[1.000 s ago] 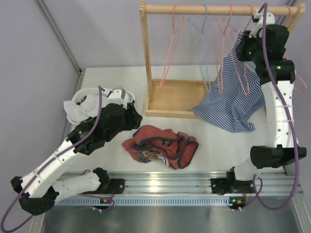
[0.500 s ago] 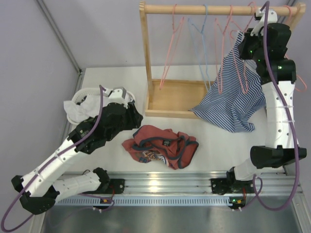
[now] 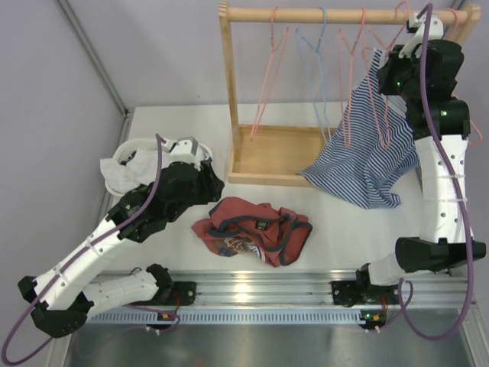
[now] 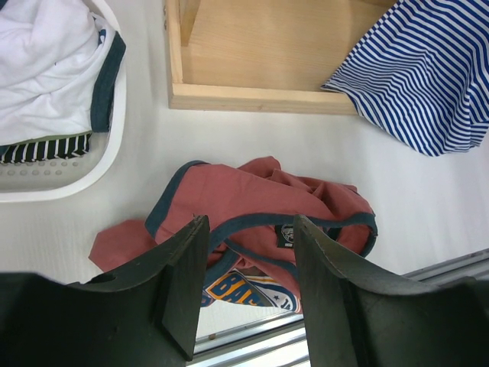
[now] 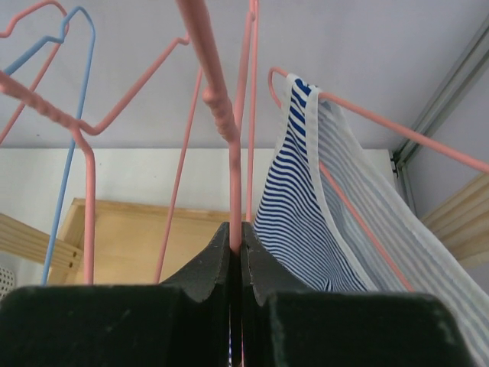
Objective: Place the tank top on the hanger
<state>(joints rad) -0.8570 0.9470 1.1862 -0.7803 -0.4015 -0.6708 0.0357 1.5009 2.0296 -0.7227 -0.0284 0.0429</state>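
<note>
The rust-red tank top [image 3: 252, 229] lies crumpled on the table in front of the rack, navy trim and blue-and-white print showing; it also shows in the left wrist view [image 4: 260, 199]. My left gripper [image 3: 212, 186] hangs open and empty high above its left side [image 4: 248, 229], not touching it. My right gripper [image 3: 382, 65] is up at the rack's right end, shut on the thin rod of a pink hanger [image 5: 229, 153] pinched between its jaws [image 5: 236, 229].
A wooden rack with a top rail [image 3: 328, 14] and a box base [image 3: 275, 157] holds several pink hangers and a light blue hanger [image 3: 321, 69]. A blue-and-white striped tank top [image 3: 367, 164] hangs beside my right gripper. A white basket [image 3: 126, 149] of cloths stands at the left.
My right gripper has shifted slightly up and to the right with the pink hanger in its jaws. The left arm and the tank top have not moved.
</note>
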